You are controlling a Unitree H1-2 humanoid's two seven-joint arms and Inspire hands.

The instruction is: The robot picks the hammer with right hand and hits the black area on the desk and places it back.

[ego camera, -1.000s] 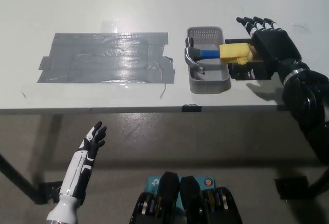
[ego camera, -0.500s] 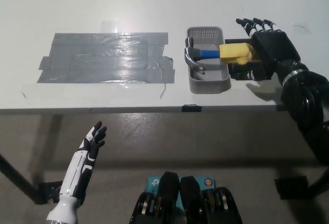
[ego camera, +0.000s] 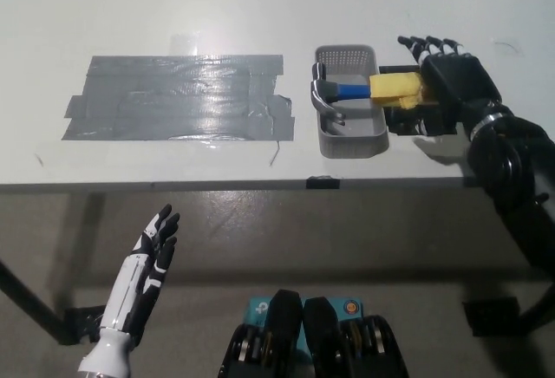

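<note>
A hammer (ego camera: 355, 92) with a steel head, blue neck and yellow grip lies across the grey basket (ego camera: 350, 140), its grip sticking out over the basket's right rim. My black right hand (ego camera: 447, 83) is open, fingers stretched out, directly at the right of the yellow grip and partly over its end. The dark taped area (ego camera: 178, 96) covers the desk to the left of the basket. My white left hand (ego camera: 152, 252) rests open below the desk's front edge at the lower left.
The white desk's front edge (ego camera: 260, 185) runs across the middle of the picture. A black block (ego camera: 416, 122) sits on the desk under my right hand, against the basket's right side.
My right hand has crept slightly left and down toward the hammer's yellow grip. The hammer, basket and left hand have not moved.
</note>
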